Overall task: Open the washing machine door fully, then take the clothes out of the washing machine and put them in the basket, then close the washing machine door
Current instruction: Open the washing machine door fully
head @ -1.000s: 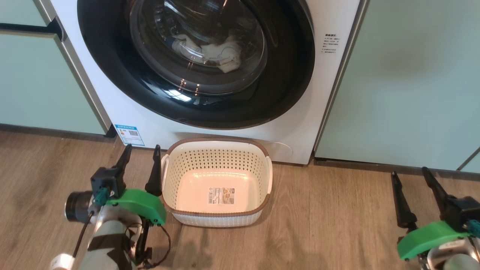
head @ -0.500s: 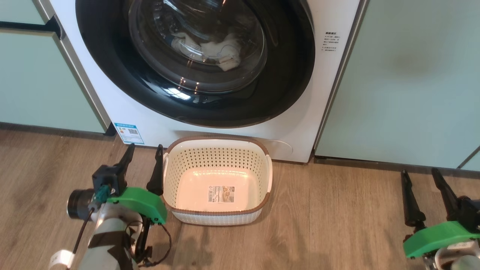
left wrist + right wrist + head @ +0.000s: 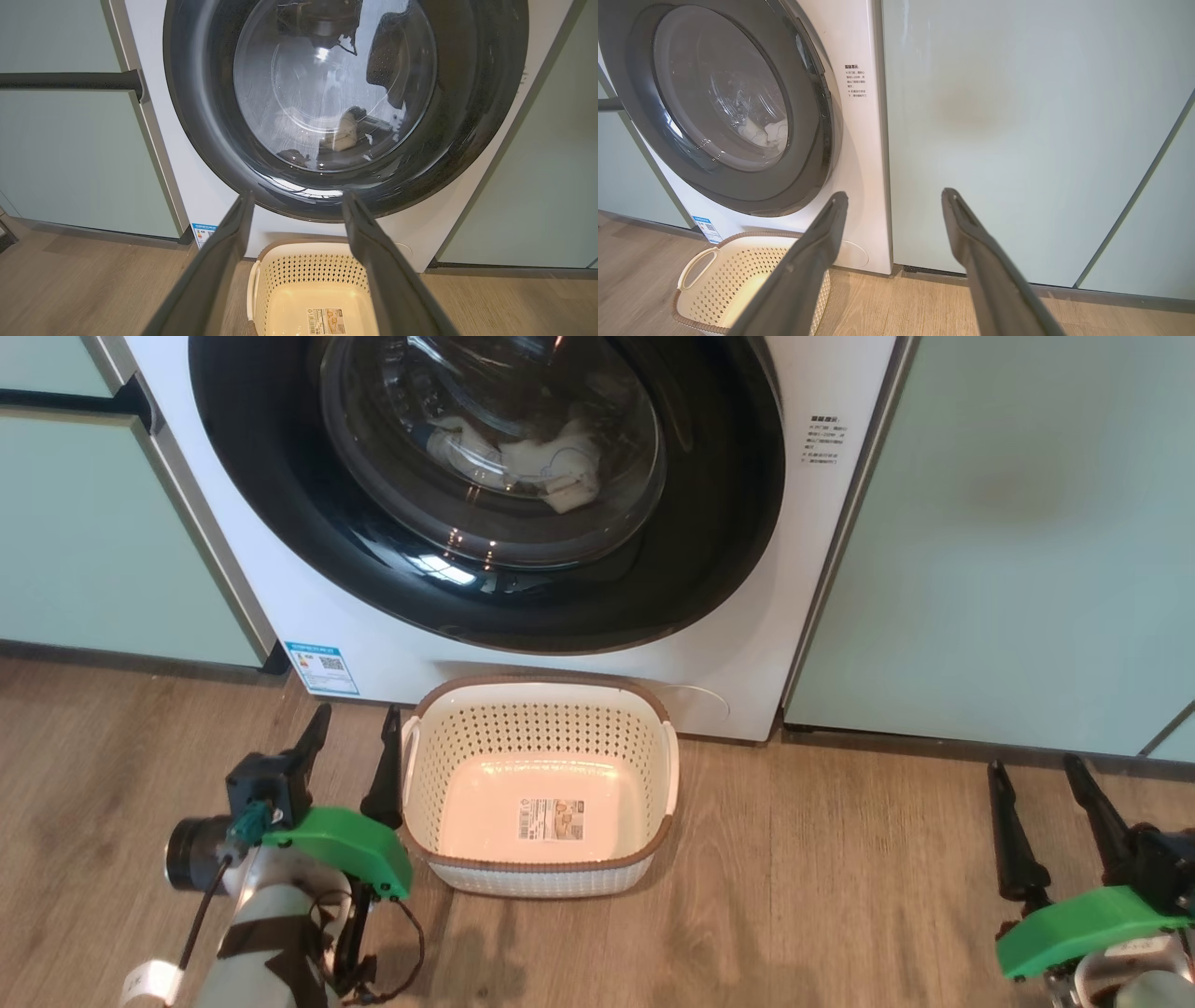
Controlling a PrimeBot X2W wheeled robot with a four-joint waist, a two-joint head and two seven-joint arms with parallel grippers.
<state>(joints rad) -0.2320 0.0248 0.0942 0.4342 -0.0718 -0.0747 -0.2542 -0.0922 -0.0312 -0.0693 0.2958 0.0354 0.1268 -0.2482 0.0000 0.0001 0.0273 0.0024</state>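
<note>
The white washing machine point(image 3: 766, 644) stands ahead with its round black-ringed door point(image 3: 280, 523) shut. Through the glass I see pale clothes point(image 3: 546, 467) lying in the drum, also visible as clothes point(image 3: 768, 133) in the right wrist view. An empty cream basket point(image 3: 541, 705) with a brown rim sits on the floor right in front of the machine. My left gripper point(image 3: 357, 717) is open just left of the basket, nothing between its fingers. My right gripper point(image 3: 1034, 763) is open low at the right, well clear of the machine, facing a cabinet.
Pale green cabinets flank the machine, one at the left point(image 3: 84, 541) with a dark bar handle point(image 3: 70, 80), one at the right point(image 3: 1008, 523). Wood floor point(image 3: 822, 896) stretches between basket and right gripper.
The right gripper has hardly moved; the view is nearly the same. The left gripper, basket and door stay as they were.
</note>
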